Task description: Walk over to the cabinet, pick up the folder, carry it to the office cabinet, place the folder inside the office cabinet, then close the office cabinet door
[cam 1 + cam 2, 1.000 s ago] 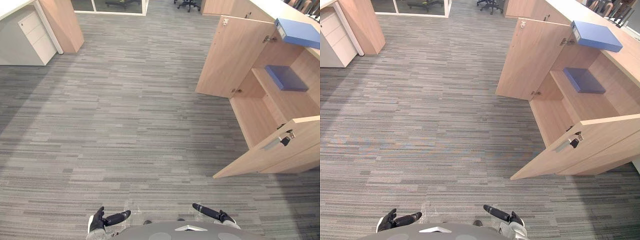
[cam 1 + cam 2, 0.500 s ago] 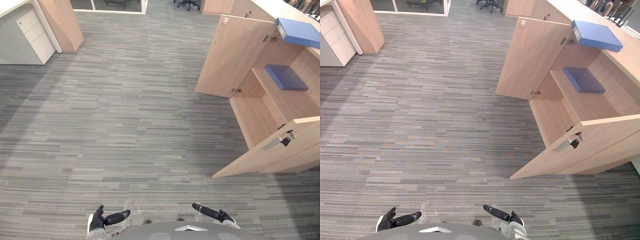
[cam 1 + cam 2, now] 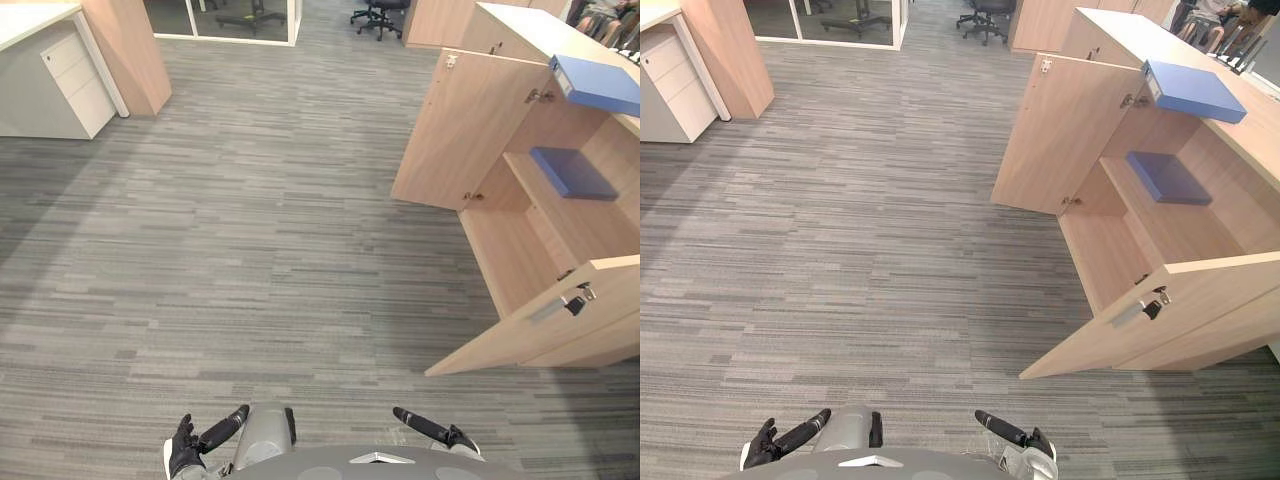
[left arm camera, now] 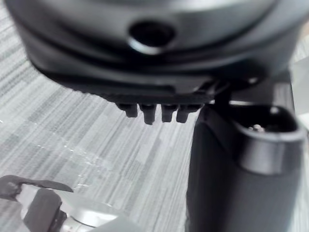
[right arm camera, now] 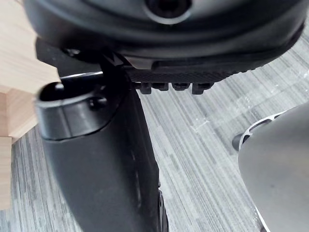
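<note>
While well short of the open cabinet [image 3: 510,262], holding nothing in either hand. Left hand [image 3: 185,455] low at the side, over grey carpet [image 3: 250,250]. Fingers [image 4: 148,112] loosely straight in a row, a little apart, thumb standing out beside them, pinching nothing. Right hand [image 3: 445,435] likewise low and free of any load, fingers [image 5: 178,87] relaxed and slightly spread, thumb pointing forward over the carpet.

Far ahead of the right hand and off to its right, the cabinet with both doors swung wide. Far door [image 3: 460,125] standing out over the carpet. Near door [image 3: 520,335] the closest part to the right hand, though well apart from it, with a metal handle and a dark lock [image 3: 575,303] on its face.

Blue folder [image 3: 598,84] lying flat on the cabinet's top, at the front edge above the opening, well apart from either hand. Lower down, inside the cabinet, a darker blue folder [image 3: 572,172] flat on the shelf [image 3: 590,215].

Far ahead of the left hand and off to its left, a white drawer unit [image 3: 70,80] just beside a wooden panel [image 3: 130,50]. Farther off, beyond the far door, office chairs [image 3: 378,8].
</note>
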You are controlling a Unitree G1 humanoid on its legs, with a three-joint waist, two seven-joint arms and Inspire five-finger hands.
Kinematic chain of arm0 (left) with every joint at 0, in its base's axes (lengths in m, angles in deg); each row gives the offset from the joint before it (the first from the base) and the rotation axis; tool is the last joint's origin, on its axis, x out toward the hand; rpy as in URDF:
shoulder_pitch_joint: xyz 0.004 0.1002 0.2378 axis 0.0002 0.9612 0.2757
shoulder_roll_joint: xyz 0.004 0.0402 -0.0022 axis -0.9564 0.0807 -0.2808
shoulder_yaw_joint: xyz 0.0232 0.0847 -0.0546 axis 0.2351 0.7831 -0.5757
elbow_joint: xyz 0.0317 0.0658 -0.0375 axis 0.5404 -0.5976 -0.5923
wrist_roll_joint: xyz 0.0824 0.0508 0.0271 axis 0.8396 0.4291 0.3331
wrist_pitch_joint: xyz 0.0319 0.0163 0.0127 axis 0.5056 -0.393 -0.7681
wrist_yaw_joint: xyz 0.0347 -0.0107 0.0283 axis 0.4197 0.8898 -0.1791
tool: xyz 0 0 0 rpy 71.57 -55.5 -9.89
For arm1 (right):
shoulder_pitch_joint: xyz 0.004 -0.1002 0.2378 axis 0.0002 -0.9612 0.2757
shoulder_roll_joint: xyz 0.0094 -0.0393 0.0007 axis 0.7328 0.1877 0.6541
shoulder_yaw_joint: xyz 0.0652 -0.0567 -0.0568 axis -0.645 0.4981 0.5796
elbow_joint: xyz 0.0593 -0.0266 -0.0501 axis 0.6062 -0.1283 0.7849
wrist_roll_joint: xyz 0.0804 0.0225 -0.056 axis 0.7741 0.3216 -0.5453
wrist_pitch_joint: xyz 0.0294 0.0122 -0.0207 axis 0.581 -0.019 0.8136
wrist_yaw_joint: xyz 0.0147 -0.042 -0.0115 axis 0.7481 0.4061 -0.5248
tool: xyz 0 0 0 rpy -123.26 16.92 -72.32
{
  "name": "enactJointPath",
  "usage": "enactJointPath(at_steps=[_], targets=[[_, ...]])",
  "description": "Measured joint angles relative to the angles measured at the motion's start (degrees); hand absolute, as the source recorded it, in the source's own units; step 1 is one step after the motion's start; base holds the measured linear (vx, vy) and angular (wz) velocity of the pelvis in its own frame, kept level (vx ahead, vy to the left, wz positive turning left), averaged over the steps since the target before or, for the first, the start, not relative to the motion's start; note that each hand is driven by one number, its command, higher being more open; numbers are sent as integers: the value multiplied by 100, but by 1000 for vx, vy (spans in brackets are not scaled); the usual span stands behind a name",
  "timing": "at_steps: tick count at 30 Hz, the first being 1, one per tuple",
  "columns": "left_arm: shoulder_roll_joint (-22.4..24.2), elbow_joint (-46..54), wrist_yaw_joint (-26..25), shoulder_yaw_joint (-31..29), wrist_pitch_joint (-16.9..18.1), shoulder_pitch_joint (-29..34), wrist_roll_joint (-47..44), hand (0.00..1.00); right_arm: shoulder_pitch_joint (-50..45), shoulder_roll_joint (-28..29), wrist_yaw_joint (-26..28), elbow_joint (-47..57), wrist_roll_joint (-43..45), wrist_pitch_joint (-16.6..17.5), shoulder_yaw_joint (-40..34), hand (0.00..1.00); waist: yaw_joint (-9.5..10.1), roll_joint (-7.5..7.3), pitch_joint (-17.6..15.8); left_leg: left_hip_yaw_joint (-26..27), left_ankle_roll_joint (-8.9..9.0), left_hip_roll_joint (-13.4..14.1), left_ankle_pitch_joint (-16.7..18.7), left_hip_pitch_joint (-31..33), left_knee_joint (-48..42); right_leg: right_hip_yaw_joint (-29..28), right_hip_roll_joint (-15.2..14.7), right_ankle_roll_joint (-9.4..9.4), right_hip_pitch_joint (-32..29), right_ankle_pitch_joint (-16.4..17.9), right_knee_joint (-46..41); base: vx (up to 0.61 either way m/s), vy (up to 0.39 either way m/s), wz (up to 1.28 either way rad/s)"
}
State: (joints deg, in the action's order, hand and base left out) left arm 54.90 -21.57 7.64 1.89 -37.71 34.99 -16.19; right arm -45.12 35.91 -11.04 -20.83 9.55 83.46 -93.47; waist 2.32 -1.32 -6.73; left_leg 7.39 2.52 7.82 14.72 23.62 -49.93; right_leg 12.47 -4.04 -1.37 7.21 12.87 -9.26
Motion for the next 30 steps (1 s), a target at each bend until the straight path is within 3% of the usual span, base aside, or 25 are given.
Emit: enactJointPath(at_steps=[2,4,5,6,7,9,12,15,17,19,21,24,26,27,29,30], targets=[[64,180,-3,18,0,68,-110,100,8,-2,5,33,-11,-28,51,100,105,-52,27,-4,103,6,-60,85,669,-174,-203,-146,2,94,-13,340,240,-49],[122,263,-27,65,-2,105,-118,100,11,-45,14,76,-23,-68,98,100,150,10,1,-67,313,-26,-226,112,1536,-323,-473,-369,143,222,45,423,324,-47],[143,308,-59,161,0,171,-116,100,2,-88,15,76,-23,-81,77,100,153,87,31,-179,301,-30,-515,66,2231,-370,-638,-555,229,312,56,542,433,-26],[114,310,-62,204,-20,186,-124,100,-7,-83,2,67,-20,-85,13,100,155,53,36,64,-37,-160,-1071,-42,2259,-354,-876,-736,387,357,42,552,432,-23],[55,331,-93,222,-25,134,-114,100,-41,-32,2,66,-23,-108,-10,100,173,-27,32,209,-26,-190,-949,-73,2159,-354,-995,-718,369,291,49,532,385,-38],[61,590,-235,281,-9,156,-111,100,131,52,62,98,-25,-106,-51,100,237,-31,76,407,-296,-132,-396,-48,1551,-417,-1115,-726,366,-353,160,435,346,-70],[-29,621,-211,447,-5,121,-103,100,225,157,57,97,-24,-57,-204,100,247,-160,236,838,-482,-334,-105,-399,1718,-563,-1494,-709,255,-791,61,373,347,-68],[-3,584,-230,710,-2,66,-104,100,128,108,50,134,2,-48,-562,100,206,-28,367,1117,-642,-903,-73,-1272,2677,-768,-2054,-403,-411,-1254,-1559,300,294,-31],[-12,477,-211,834,3,10,-103,100,96,87,61,486,44,-24,-622,100,69,-8,384,1180,-777,-1225,-88,-1992,3200,-765,-2324,273,-1321,-1516,-4100,208,188,-3],[-13,340,-181,826,-14,5,-114,100,78,85,38,609,77,-11,-419,100,27,-10,374,1195,-789,-1329,-96,-2497,3536,-458,-2322,481,-1744,-1346,-5367,215,138,-7],[-18,288,-164,829,-19,-24,-22,100,59,70,0,659,78,55,-210,100,-16,-32,369,1201,-780,-1309,-102,-2908,3819,140,-2268,530,-2036,-1070,-5776,192,66,-9],[-7,274,-149,905,-72,-120,202,100,35,80,-41,822,73,107,-115,100,-112,17,261,1322,-751,-1087,-110,-3300,4003,1084,-2156,360,-2267,-416,-5295,226,-30,-18],[0,278,-146,1048,-126,-218,225,100,37,104,-84,852,62,130,-95,100,-104,85,135,1455,-582,-805,-88,-3463,4117,1847,-1958,233,-2271,-199,-4439,126,-109,-39],[-7,287,-138,1160,-125,-244,291,100,68,141,-105,808,63,127,-63,100,-83,45,92,1643,-373,-644,-65,-3560,4257,2480,-1767,133,-2228,-270,-3406,154,-171,-56],[4,328,-107,1160,-129,-271,303,100,75,190,-111,764,66,114,-1,100,-82,-82,9,1822,-229,-633,-60,-3739,4341,2797,-1633,121,-2182,-416,-2539,208,-220,-64],[-45,424,-75,1148,-138,-274,340,100,33,245,-119,755,66,82,94,100,-93,-247,-41,1898,-95,-710,19,-3879,4337,2867,-1540,256,-2114,-805,-1956,262,-257,-62]])
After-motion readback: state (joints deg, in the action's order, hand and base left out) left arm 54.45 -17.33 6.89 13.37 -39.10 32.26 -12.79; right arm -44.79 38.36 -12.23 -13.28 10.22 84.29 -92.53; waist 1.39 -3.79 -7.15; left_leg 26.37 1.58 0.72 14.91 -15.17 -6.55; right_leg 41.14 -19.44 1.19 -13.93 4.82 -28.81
